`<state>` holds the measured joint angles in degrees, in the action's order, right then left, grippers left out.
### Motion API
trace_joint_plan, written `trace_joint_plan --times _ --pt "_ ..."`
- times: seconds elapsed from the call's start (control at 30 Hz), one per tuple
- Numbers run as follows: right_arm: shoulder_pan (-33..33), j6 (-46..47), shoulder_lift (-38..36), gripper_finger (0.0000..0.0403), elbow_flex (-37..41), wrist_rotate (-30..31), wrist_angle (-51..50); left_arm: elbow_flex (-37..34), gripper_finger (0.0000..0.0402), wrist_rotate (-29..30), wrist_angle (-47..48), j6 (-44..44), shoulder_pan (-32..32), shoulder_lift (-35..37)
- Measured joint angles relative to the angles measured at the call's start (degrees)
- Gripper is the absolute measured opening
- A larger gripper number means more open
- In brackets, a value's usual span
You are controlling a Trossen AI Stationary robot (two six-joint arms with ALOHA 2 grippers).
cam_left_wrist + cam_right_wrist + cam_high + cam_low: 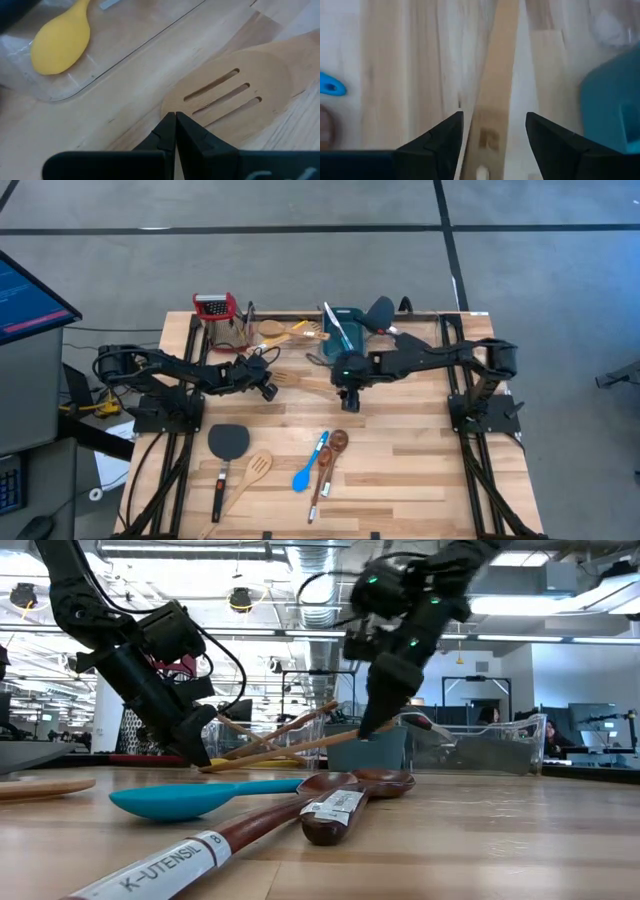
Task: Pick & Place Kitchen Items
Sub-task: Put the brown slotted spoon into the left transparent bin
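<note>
A pale wooden slotted spatula (300, 380) is tilted in front of the teal tub (345, 330), its handle raised off the table. Its head (235, 95) points toward the left arm. My left gripper (266, 387) is shut, with its tips (175, 120) at the rounded end of that head. My right gripper (348, 397) is open and points steeply down. Its fingers (445, 135) stand on either side of the spatula's handle (492, 100) without touching it. A black spatula (228, 442), another slotted spatula (255, 470), a blue spoon (305, 472) and dark-brown spoons (330, 455) lie near the front. My left gripper's shut fingertips meet the rim of the slotted spatula's head (172, 107) at its rounded end, slanting down from the table's left. Whether they press on it or only stand against it, I cannot tell. The head slopes up from its rounded end toward the handle.
A clear bin (275, 330) holding a yellow spoon (60, 42) stands at the back, left of the teal tub. A red object (213, 307) is at the far left corner. Bare wood lies between the grippers and the front utensils.
</note>
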<state>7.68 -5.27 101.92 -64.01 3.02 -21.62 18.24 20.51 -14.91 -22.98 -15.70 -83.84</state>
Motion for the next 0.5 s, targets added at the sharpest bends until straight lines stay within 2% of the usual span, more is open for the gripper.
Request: trace_joint_plan --times 0.27,0.43,0.5 --pt "0.7 -5.3 10.4 0.0215 -16.6 0.9 -16.5 0.0 0.0002 -0.1 -0.1 0.0 0.0 0.0" --pt "1.4 -5.8 14.8 0.0204 -21.1 -1.7 -22.1 0.0 0.0002 -0.1 -0.3 0.0 0.0 0.0" --pt "1.4 -5.9 15.8 0.0193 -21.5 -1.9 -21.5 0.0 0.0002 0.0 -0.2 0.0 0.0 0.0"
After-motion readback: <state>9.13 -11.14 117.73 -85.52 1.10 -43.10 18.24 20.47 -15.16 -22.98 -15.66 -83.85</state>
